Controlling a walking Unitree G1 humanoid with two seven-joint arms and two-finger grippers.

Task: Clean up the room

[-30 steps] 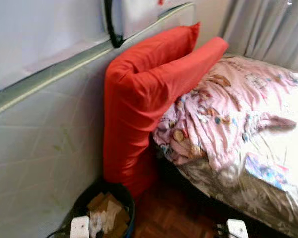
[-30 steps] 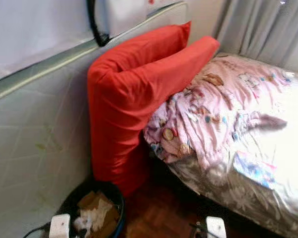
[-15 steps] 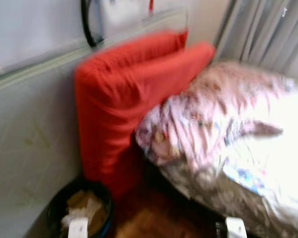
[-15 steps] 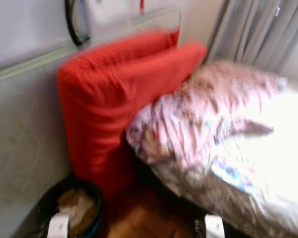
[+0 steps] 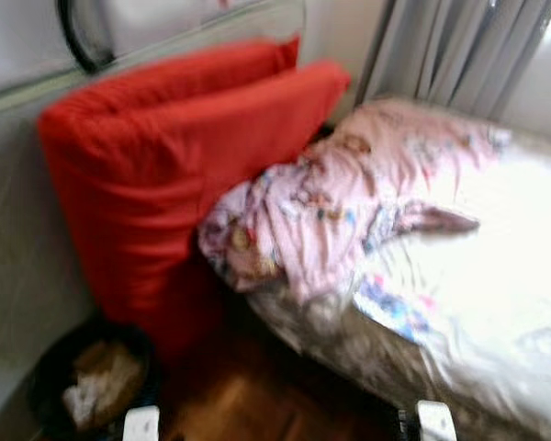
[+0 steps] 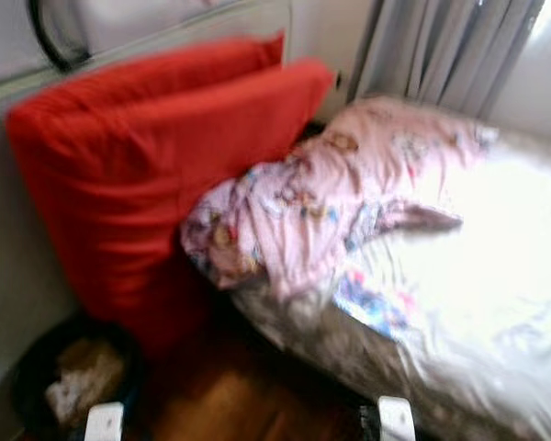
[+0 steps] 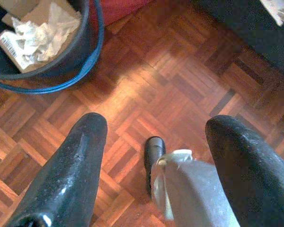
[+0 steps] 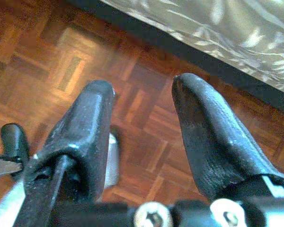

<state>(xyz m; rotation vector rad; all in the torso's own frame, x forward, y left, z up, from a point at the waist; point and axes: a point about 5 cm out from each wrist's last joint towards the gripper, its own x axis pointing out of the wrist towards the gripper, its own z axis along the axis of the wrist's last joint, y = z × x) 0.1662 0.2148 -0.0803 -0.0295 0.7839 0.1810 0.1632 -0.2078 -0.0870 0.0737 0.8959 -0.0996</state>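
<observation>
Facing the bed, the head views show a crumpled pink blanket (image 5: pixel 331 211) beside a red cushion (image 5: pixel 165 165). Left gripper (image 7: pixel 154 142) hangs spread and empty near the bin (image 7: pixel 61 61); right gripper (image 8: pixel 142 123), also spread and empty, by the bed's edge. Steady first, then reach.

cushion (image 5: pixel 165 175) left of bed (image 5: pixel 459 303), bin (image 5: pixel 87 386) below cushion

Camera view now further right.

Left end effector (image 7: pixel 154 156) black textured fingers, right end effector (image 8: pixel 144 137) silver screws, black fingers
</observation>
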